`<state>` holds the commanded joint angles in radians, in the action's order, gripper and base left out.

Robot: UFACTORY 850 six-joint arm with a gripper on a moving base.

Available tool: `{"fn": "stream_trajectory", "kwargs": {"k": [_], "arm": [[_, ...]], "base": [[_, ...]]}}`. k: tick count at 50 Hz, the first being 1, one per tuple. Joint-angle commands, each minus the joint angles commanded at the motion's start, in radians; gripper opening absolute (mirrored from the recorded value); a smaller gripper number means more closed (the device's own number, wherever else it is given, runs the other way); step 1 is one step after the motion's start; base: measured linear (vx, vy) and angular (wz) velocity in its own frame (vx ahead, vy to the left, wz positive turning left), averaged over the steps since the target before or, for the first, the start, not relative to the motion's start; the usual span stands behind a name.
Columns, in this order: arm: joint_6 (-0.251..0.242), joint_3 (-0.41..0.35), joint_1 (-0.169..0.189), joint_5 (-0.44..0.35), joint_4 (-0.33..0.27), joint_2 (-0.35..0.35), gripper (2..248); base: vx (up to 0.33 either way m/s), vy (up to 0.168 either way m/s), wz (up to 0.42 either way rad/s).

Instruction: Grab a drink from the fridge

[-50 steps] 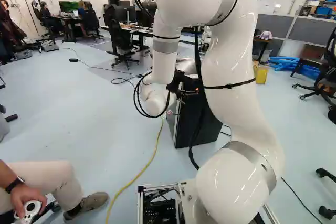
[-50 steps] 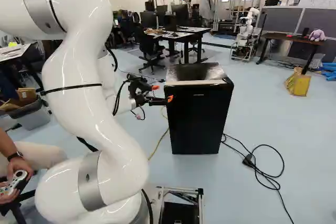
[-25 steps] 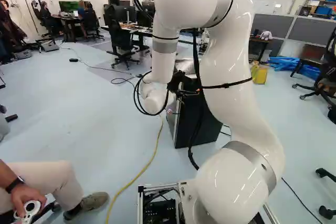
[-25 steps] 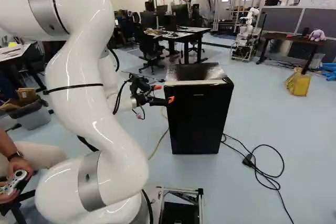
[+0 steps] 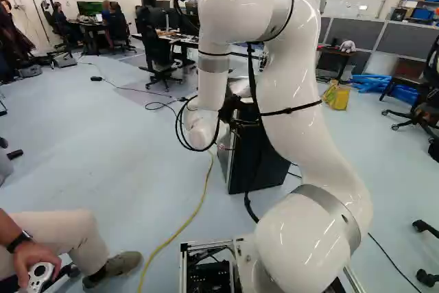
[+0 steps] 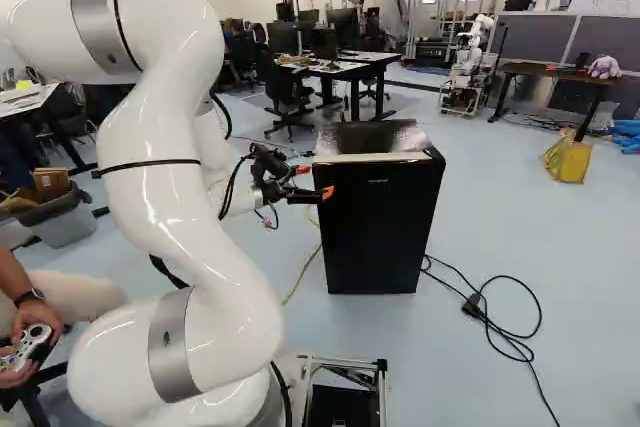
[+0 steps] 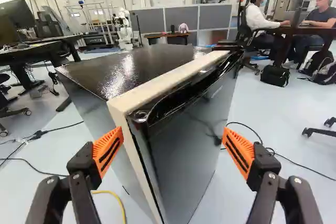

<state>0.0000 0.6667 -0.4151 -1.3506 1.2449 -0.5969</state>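
Presently the gripper (image 7: 172,131) gapes empty by the closed fridge (image 6: 380,227), right of centre in the right base view, drink unseen; advancing crookedly could shove the fridge away.

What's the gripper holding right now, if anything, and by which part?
Nothing: the gripper stands open, its orange pads wide apart, with the fridge ahead, ungripped.

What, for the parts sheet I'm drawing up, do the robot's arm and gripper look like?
The arm is glossy white with rounded joints, silver-grey bands and thin black straps; a black cable runs beside it. The gripper is black, with two linked jaws showing round screw heads and ending in orange pads with dark slots.
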Motion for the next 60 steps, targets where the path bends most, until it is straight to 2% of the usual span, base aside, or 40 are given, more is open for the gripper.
{"fn": "stream_trajectory", "kwargs": {"k": [60], "arm": [[0.000, 0.000, 0.005, 0.000, 0.063, 0.000, 247]], "base": [[0.000, 0.000, 0.000]]}}
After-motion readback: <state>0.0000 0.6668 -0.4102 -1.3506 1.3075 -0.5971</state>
